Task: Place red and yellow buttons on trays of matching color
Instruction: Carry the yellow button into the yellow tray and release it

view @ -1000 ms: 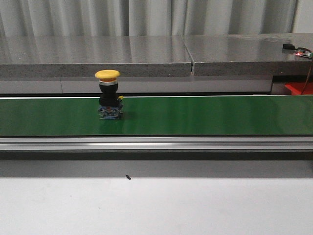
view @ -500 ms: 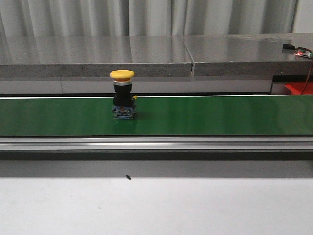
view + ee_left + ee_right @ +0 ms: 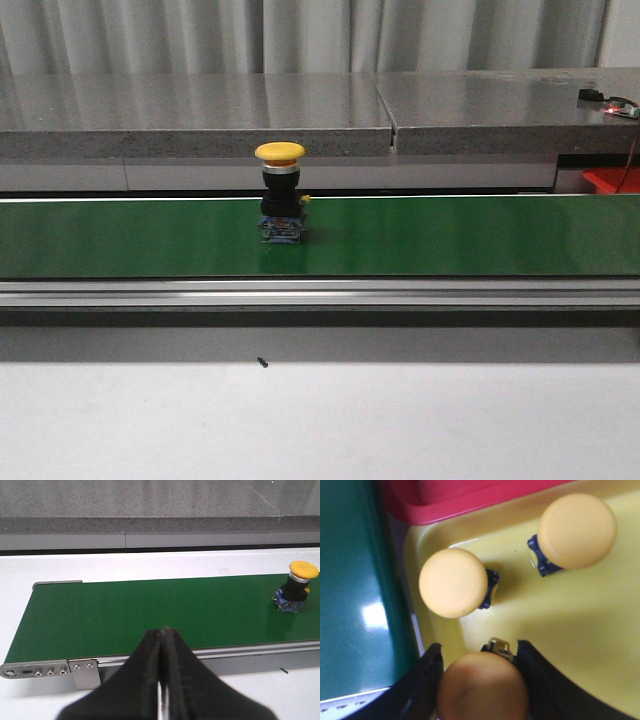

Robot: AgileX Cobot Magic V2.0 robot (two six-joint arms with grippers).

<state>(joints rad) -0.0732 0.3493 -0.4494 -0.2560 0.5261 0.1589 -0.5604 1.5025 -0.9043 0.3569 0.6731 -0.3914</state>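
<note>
Nearest, the right gripper (image 3: 482, 680) clasps a yellow button (image 3: 483, 687) over the yellow tray (image 3: 580, 630), where two more yellow buttons (image 3: 453, 582) already sit (a red tray (image 3: 450, 497) lies just beyond). The left gripper (image 3: 161, 680) hangs with fingers pressed together, holding nothing. Farther off, another yellow-capped button (image 3: 281, 194) stands upright on the green conveyor belt (image 3: 450, 235), unobstructed, not yet sorted.

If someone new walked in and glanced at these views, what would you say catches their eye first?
Probably the yellow button standing upright alone on the green conveyor belt, left of centre in the front view. Next, the right wrist view: the right end effector has a yellow-capped button between its fingers over the yellow tray, where two more yellow buttons sit, with a red tray beside it.
</note>
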